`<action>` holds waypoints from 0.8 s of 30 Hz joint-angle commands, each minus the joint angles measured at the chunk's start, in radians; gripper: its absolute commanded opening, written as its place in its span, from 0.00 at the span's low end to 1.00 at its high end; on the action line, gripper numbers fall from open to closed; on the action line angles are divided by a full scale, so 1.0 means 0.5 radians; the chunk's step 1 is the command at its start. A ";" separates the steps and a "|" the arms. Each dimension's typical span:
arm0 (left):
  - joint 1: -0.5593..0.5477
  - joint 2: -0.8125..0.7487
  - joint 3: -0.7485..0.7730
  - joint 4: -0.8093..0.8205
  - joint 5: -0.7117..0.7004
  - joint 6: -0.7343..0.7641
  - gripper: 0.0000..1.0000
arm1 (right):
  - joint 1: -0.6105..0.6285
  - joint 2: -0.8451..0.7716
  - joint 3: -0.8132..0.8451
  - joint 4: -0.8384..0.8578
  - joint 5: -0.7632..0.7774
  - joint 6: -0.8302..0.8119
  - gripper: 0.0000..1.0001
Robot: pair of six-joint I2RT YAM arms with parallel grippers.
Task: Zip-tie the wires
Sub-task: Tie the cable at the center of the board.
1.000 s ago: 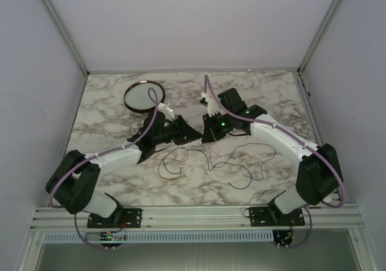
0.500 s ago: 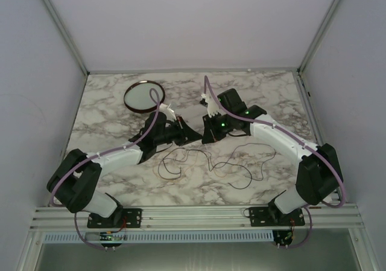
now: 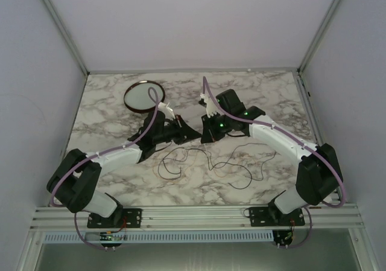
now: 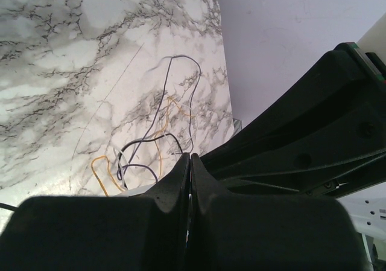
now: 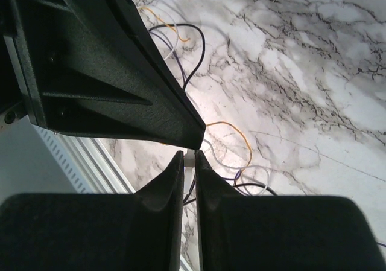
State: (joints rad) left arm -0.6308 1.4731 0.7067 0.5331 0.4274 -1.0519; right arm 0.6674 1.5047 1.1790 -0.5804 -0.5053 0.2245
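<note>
The wires (image 3: 212,161) lie in loose thin loops on the marble table, in front of both grippers. They also show in the left wrist view (image 4: 172,108) and the right wrist view (image 5: 236,153). My left gripper (image 3: 194,133) and right gripper (image 3: 204,134) meet tip to tip above the table's middle. The right gripper (image 5: 189,157) is shut on the white zip tie (image 5: 189,158), a narrow strip showing between its fingertips. The left gripper (image 4: 190,159) has its jaws pressed together with only a thin white sliver between them. Most of the zip tie is hidden by the fingers.
A round dark-rimmed dish (image 3: 145,96) sits at the back left. Side walls and metal frame posts enclose the table. The aluminium rail (image 3: 193,213) with the arm bases runs along the near edge.
Both grippers have hardly moved, staying tip to tip. The wires have not moved.
</note>
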 commanded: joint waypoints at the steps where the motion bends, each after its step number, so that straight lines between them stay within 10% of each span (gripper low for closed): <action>1: 0.084 -0.054 0.126 0.055 -0.047 0.044 0.00 | 0.035 -0.054 -0.022 -0.016 0.032 0.035 0.02; 24: 0.448 -0.013 0.267 0.046 -0.021 0.082 0.00 | 0.088 -0.048 -0.109 0.078 0.053 0.140 0.02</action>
State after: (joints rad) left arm -0.4374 1.4708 0.7944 0.5205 0.4187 -1.0279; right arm 0.6937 1.5040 1.1324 -0.5339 -0.4797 0.2695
